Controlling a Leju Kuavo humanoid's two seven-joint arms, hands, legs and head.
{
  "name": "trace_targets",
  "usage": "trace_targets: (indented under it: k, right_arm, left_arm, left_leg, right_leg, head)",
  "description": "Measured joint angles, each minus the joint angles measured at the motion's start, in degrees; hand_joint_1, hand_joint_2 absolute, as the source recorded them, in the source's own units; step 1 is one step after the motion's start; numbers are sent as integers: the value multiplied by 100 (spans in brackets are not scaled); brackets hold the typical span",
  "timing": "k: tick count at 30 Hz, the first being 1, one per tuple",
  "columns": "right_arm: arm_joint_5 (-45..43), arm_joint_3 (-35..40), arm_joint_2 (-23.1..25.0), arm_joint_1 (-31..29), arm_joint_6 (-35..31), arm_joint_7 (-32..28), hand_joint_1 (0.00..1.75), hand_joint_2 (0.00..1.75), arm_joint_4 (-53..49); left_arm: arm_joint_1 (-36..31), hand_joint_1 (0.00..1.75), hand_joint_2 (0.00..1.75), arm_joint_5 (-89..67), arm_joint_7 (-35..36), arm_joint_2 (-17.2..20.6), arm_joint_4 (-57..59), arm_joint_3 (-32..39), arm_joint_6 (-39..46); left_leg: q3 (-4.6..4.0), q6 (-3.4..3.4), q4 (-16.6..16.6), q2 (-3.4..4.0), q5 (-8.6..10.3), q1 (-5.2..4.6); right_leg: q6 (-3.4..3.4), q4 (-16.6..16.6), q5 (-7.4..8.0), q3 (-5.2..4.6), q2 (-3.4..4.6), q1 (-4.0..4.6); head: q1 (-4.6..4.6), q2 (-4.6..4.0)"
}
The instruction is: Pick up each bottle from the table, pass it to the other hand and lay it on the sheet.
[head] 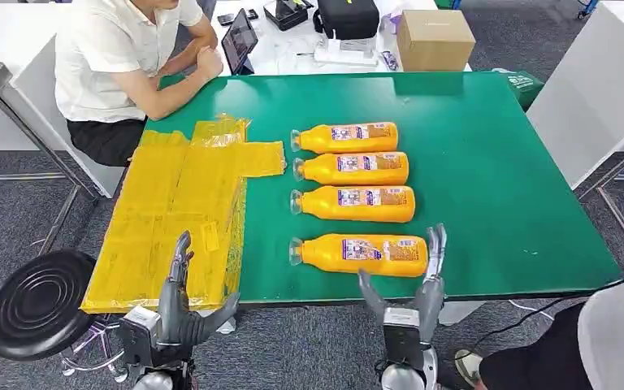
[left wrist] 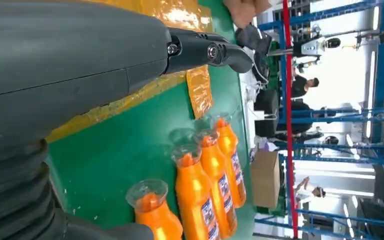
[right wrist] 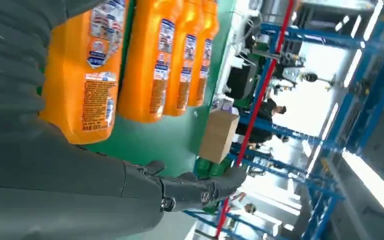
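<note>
Hands both empty, fingers spread: right hand (head: 410,296) at the table's near edge, just by the nearest bottle (head: 357,254); left hand (head: 180,305) by the yellow sheet (head: 175,219). Three more bottles (head: 349,171) lie beyond on the green table (head: 504,179).

Head view: bright, even overhead light; the green bench (head: 496,162) shows a faint sheen and soft, short shadows beside the bottles (head: 357,203). The yellow sheet (head: 175,211) carries pale wrinkle glare. Focus is sharp throughout, with no evident edge distortion. Left wrist view: the near hand (left wrist: 70,75) is a soft, dark mass; the far windows are blown out to white. Right wrist view: slightly smeared overall, with streaked ceiling lights and an overexposed far background.
</note>
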Motion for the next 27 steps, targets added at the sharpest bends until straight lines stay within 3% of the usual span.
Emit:
trace_targets:
  k: [22,27]
  right_arm:
    - [1113,-525,-415,-926,0,15,0,175,1014]
    - [1824,-533,-562,-1170,0,429,0,175,1201]
  left_arm:
    - [-541,0,175,142,-323,-116,249,-179,-87]
    - [-734,0,175,179,-328,-155,394,-227,-90]
  left_leg:
    - [1,3,3,2,2,0]
    - [1,3,2,2,2,0]
  right_leg:
    - [1,0,1,0,1,0]
    - [1,0,1,0,1,0]
  head:
    - [-2,0]
    - [-2,0]
